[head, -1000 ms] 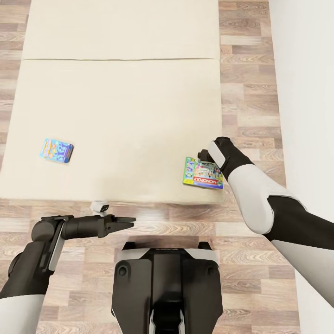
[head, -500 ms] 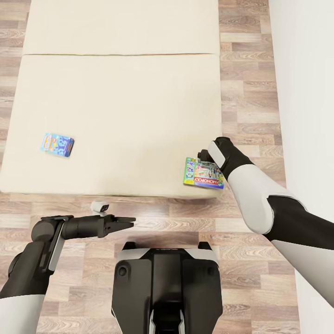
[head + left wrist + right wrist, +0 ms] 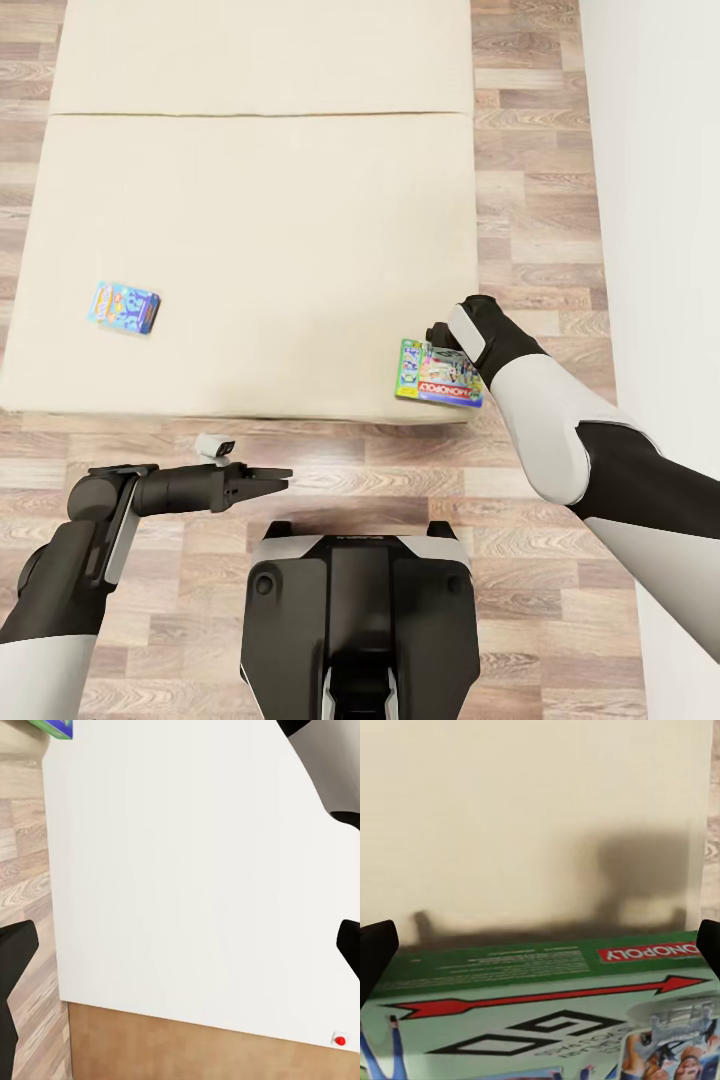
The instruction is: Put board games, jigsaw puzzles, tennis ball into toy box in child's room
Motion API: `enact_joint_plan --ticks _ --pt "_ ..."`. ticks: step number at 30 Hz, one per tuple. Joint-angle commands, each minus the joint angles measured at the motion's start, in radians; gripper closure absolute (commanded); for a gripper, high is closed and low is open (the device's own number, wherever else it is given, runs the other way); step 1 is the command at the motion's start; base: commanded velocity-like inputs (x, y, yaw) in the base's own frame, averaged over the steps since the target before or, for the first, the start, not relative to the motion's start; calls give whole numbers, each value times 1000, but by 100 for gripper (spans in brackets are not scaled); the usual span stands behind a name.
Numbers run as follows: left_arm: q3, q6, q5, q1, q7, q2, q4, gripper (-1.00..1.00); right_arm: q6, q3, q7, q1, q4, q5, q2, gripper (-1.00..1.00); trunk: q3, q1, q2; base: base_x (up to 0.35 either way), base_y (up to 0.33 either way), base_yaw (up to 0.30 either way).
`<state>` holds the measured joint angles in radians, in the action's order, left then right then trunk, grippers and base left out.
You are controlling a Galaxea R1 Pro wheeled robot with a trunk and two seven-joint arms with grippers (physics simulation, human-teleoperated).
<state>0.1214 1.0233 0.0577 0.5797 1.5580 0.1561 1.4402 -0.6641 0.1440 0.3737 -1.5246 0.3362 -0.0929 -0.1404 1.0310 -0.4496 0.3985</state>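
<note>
A pale blue-green Monopoly board game (image 3: 432, 378) hangs at the near right corner of the beige bed (image 3: 260, 220). My right gripper (image 3: 438, 342) is shut on it. In the right wrist view the box (image 3: 540, 1020) spans the whole gap between the two fingertips (image 3: 375, 952), and it throws a shadow on the mattress beyond. A small blue board game (image 3: 125, 307) lies flat near the bed's left edge. My left gripper (image 3: 278, 477) hovers over the wood floor in front of the bed, open and holding nothing. The toy box, the table, the jigsaw puzzles and the tennis ball are out of view.
Wood-plank floor (image 3: 540, 200) runs along the bed's right side and front. A white wall (image 3: 660, 200) stands close on the right, and the left wrist view faces it (image 3: 195, 870). My own base (image 3: 355, 620) sits just below the bed's front edge.
The whole view shifted: the bed and the small blue game slid a little up the picture. The Monopoly box kept its place with my right gripper and now sits nearer the bed's front edge.
</note>
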Motion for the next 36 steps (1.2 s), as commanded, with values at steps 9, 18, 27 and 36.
enact_joint_plan --ticks 9,18,27,36 --pt "0 11 0 0 4 0 0 -100 -2 2 8 0 1 -10 -1 -100 1 0 2 -51 0 0" --pt "0 11 0 0 4 0 0 -100 -2 2 8 0 1 -10 0 -100 1 0 2 -70 0 0" --pt "0 8 0 -2 4 0 0 -100 -1 2 8 0 0 -10 1 -100 1 0 2 -8 0 0" --pt "-1 8 0 -3 3 0 0 -100 0 2 8 0 0 -10 0 -100 1 0 2 -69 0 0"
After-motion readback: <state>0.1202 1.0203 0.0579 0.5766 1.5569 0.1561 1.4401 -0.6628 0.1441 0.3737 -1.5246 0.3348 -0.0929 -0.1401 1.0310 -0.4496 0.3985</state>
